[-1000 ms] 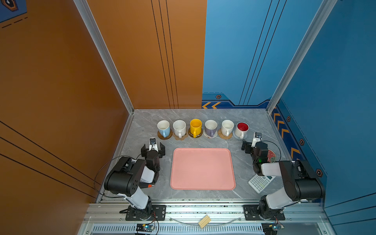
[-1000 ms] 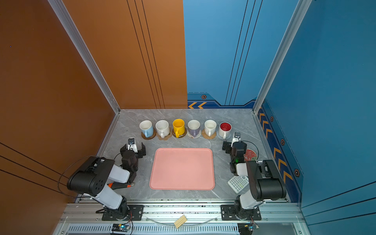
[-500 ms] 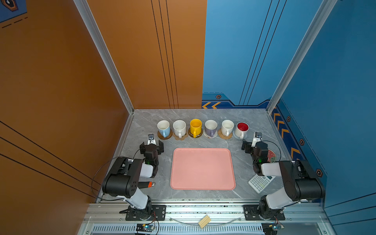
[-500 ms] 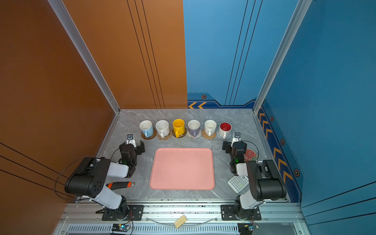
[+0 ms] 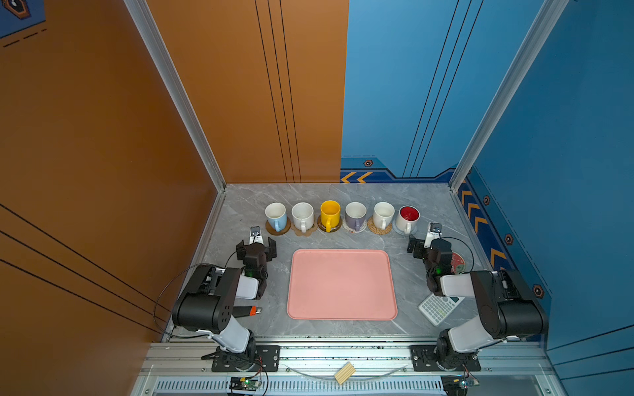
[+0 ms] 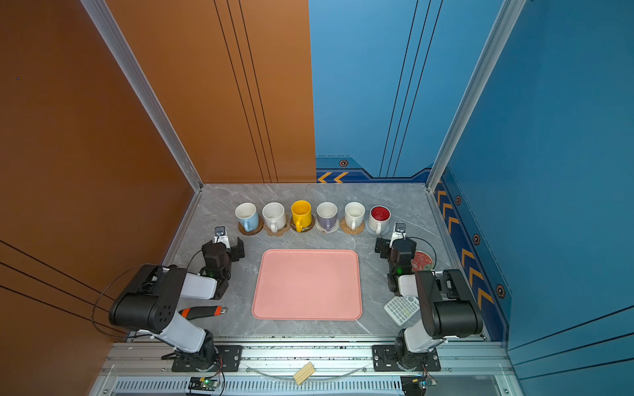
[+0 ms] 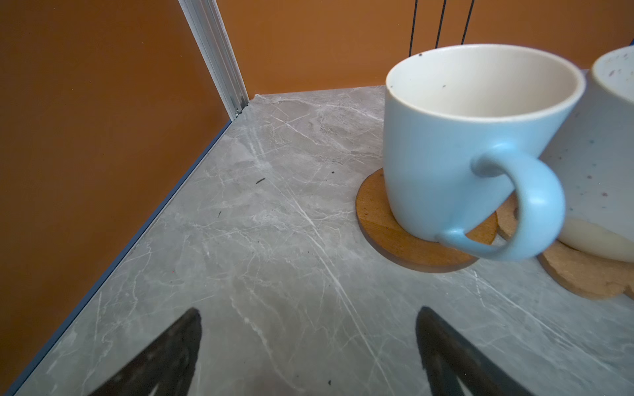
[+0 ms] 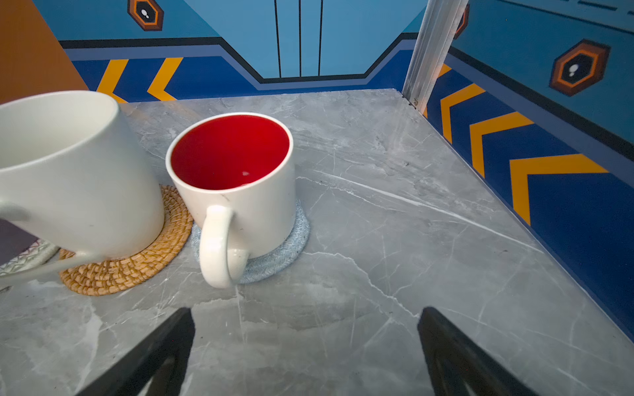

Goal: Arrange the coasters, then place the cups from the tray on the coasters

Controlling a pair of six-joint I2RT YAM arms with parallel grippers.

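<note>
Reading both top views, all six cups [image 5: 330, 211] sit on coasters [image 5: 379, 229] in a row just beyond both jaws, the tray [image 5: 341, 284] bare between them. Left wrist view: spread left jaws, light blue cup [image 7: 446, 154] just ahead, handle toward them; any forward drift could hook it off its wooden disc [image 7: 394, 236]. Right wrist view: spread right jaws, red-lined cup [image 8: 240, 205] ahead, same risk

2 black-and-white arms [image 5: 206, 301], black cables [image 5: 164, 291], green lights [image 5: 249, 273]
</note>
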